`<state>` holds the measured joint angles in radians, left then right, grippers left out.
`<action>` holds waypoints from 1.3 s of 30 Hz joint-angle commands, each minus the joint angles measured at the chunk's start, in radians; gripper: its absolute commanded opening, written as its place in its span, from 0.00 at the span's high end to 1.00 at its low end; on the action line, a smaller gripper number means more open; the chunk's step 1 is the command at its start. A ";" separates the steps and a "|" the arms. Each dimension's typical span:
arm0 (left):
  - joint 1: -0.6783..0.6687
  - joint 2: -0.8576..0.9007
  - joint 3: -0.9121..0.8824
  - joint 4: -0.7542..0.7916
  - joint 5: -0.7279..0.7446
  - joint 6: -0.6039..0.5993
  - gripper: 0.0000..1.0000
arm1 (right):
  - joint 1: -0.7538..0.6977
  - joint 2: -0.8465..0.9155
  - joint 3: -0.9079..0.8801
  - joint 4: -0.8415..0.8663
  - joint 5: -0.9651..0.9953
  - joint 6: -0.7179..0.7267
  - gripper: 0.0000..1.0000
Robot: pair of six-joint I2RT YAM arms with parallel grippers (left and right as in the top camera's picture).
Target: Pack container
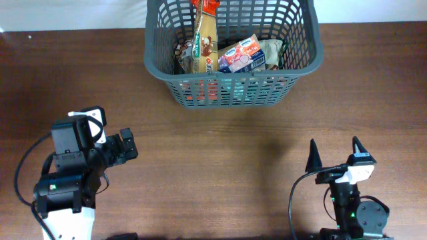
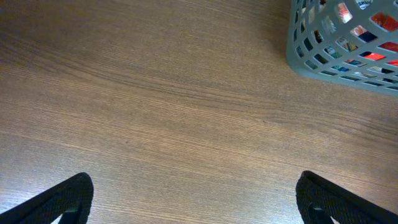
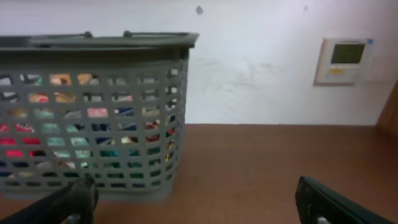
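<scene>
Left pincer point(image 1: 128, 146) and right pincer point(image 1: 333, 155) both gape wide and empty, well apart from the basket point(image 1: 303, 63) at the table's point(image 1: 220, 167) far middle, its packs point(image 1: 240, 57) already inside, so packing seems done.

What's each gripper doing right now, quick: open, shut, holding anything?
Left gripper: open, holding nothing.
Right gripper: open, holding nothing.

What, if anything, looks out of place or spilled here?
Nothing much. The snack packs all sit inside the basket, jumbled rather than stacked; a long tan pack lies slanted. Nothing is spilled on the table.
</scene>
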<state>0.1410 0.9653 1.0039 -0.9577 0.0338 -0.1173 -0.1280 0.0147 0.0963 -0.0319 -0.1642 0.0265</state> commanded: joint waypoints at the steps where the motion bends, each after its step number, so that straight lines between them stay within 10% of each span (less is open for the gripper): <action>1: 0.006 -0.006 -0.003 0.000 -0.006 -0.002 0.01 | 0.010 -0.011 -0.017 0.044 0.072 0.100 0.01; 12: 0.006 -0.006 -0.003 -0.001 -0.006 -0.002 0.01 | 0.011 -0.011 -0.091 0.185 0.154 0.152 0.01; 22: 0.006 -0.006 -0.003 0.000 -0.006 -0.002 0.01 | 0.011 -0.011 -0.091 -0.050 0.140 0.243 0.01; 39: 0.006 -0.006 -0.003 0.000 -0.006 -0.002 0.01 | 0.011 -0.011 -0.091 -0.047 0.150 -0.023 0.01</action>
<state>0.1410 0.9653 1.0039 -0.9577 0.0338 -0.1173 -0.1253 0.0116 0.0101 -0.0715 -0.0257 0.0319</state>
